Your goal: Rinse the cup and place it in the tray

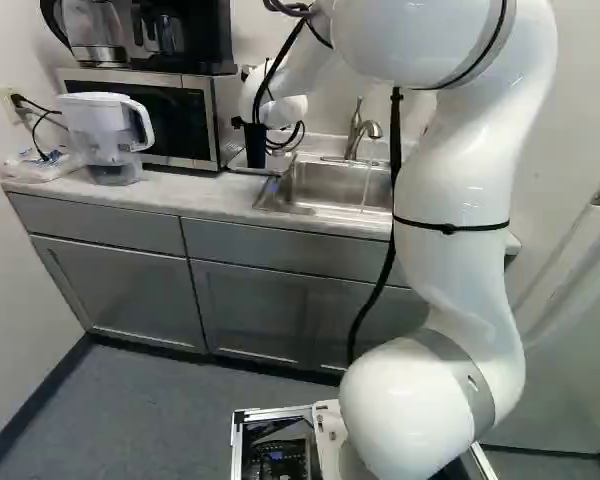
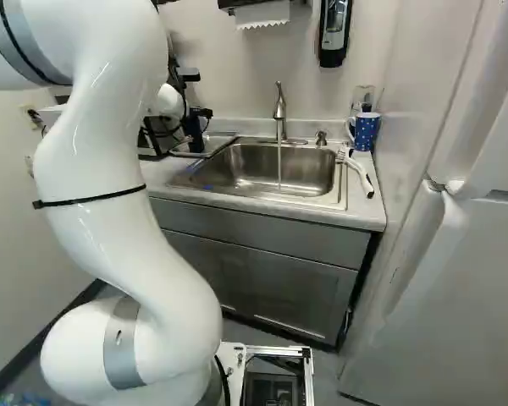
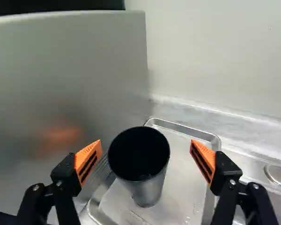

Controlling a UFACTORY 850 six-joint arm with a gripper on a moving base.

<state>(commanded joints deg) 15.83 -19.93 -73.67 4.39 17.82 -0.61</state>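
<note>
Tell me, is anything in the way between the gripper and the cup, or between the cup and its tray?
Nothing visible is. The gripper is open around the dark cup, with a visible gap on each side, and the cup already stands upright in the metal tray.

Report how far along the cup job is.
Placing looks done: the cup stands upright in the tray. Nothing in hand: the end effector is open, a finger on either side of the cup. Rinsing can't be confirmed here, though water runs from the faucet into the sink. Left, probably: back off from the cup.
</note>
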